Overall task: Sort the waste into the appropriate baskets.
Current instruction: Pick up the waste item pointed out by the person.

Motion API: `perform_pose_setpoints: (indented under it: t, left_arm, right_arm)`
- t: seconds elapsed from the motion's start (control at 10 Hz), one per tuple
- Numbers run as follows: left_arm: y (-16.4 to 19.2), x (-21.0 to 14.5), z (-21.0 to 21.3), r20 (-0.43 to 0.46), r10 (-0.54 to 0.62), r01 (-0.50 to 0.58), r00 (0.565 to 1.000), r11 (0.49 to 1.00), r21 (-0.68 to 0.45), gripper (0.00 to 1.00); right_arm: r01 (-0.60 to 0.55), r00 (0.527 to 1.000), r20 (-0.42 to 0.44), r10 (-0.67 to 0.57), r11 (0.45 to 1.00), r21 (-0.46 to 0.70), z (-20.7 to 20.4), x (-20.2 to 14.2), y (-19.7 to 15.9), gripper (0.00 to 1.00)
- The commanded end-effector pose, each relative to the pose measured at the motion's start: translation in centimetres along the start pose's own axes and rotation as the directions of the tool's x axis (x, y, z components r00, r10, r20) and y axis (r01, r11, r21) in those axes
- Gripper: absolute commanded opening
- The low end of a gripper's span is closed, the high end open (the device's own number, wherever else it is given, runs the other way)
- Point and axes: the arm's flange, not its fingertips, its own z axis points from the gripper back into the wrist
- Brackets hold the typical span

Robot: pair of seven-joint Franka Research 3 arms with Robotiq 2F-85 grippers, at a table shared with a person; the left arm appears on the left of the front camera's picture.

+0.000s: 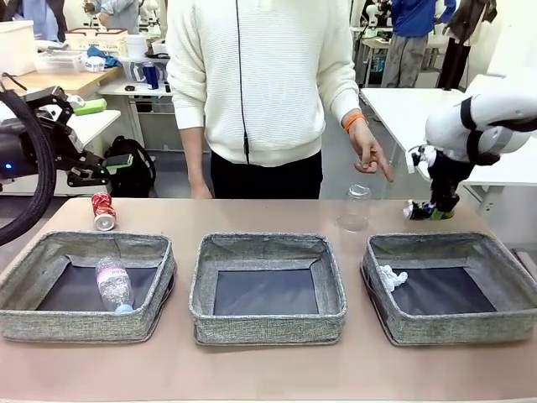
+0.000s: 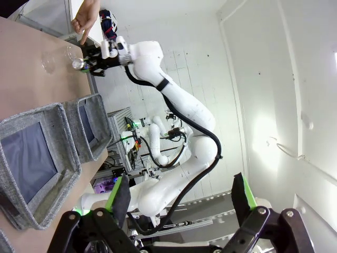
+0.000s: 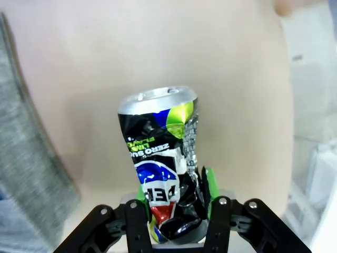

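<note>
Right hand [image 1: 440, 210] clamped low on dark multicoloured crushed metal can [image 3: 158, 142], two o'clock on tabletop [image 1: 252, 214], likely for a clean lift; left hand [image 2: 180, 182] spread wide, ten o'clock.

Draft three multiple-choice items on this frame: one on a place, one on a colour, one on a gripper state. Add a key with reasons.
1. Where is the clear plastic bottle?
A. In the left basket
B. In the middle basket
C. Between a gripper's fingers

2. What colour is the can on the table behind the left basket?
A. Blue
B. Red
C. Green

3. What state is the right gripper in?
A. Open over the middle basket
B. Shut with nothing between its fingers
C. Shut on the dark multicoloured can

Key:
1 A: the bottle lies on that basket's dark bottom.
2 B: its body is red with a silver end.
3 C: the right wrist view shows the green pads pressed on the can's crushed lower end.
</note>
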Motion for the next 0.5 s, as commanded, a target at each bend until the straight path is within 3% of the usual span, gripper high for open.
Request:
perform_pose_setpoints:
  t: [0.0,0.1,0.2,0.3,0.4]
  left_arm:
    - [-0.3,-0.5,-0.3,0.013,0.016,-0.015,1.000,1.000,-0.017,1.00]
    - [-0.3,-0.5,-0.3,0.013,0.016,-0.015,1.000,1.000,-0.017,1.00]
    - [-0.3,-0.5,-0.3,0.013,0.016,-0.015,1.000,1.000,-0.017,1.00]
    - [-0.3,-0.5,-0.3,0.013,0.016,-0.015,1.000,1.000,-0.017,1.00]
    - [-0.3,-0.5,-0.3,0.013,0.016,-0.015,1.000,1.000,-0.017,1.00]
  right_arm:
    - [0.132,0.983,-0.123,-0.135,0.991,-0.030,6.5,0.1,4.9,0.00]
    - [0.247,0.962,-0.115,-0.246,0.969,-0.008,9.3,0.1,6.9,0.00]
    - [0.427,0.900,-0.096,-0.425,0.904,-0.007,12.0,0.0,9.2,0.00]
    - [0.670,0.739,0.031,-0.673,0.738,0.079,14.7,1.0,11.8,0.00]
    - [0.788,0.579,0.099,-0.809,0.587,0.185,15.9,2.2,13.8,0.00]
